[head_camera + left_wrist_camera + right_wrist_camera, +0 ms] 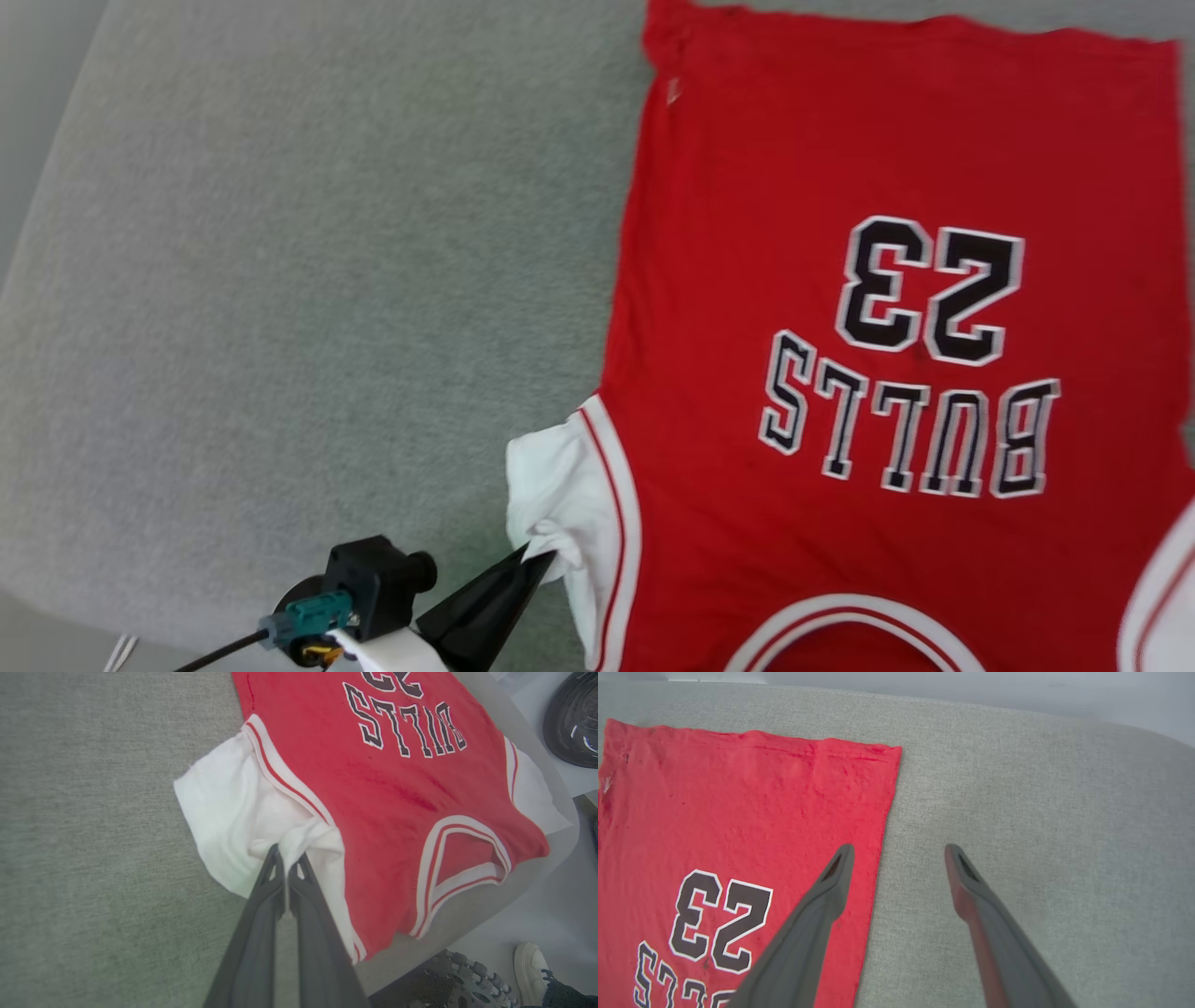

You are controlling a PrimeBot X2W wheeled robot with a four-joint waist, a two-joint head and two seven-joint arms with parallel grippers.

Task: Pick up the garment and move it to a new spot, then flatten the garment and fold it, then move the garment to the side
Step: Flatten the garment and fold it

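Garment is laid flat, chest up, on the right part of the grey tabletop, with the hem away from the robot and the neckline toward the near edge. The thin knit is judged light, limp and prone to wrinkling and dragging, so hold is best taken at seamed edges: sleeves, shoulders or hem corners. The bunched white sleeve on the robot's left is pinched by the clenched left jaws. The right jaws are spread wide with nothing held, straddling the garment's right side edge. "BULLS" and "23" are read in black, white-outlined print. A small white mark near the hem cannot be read.
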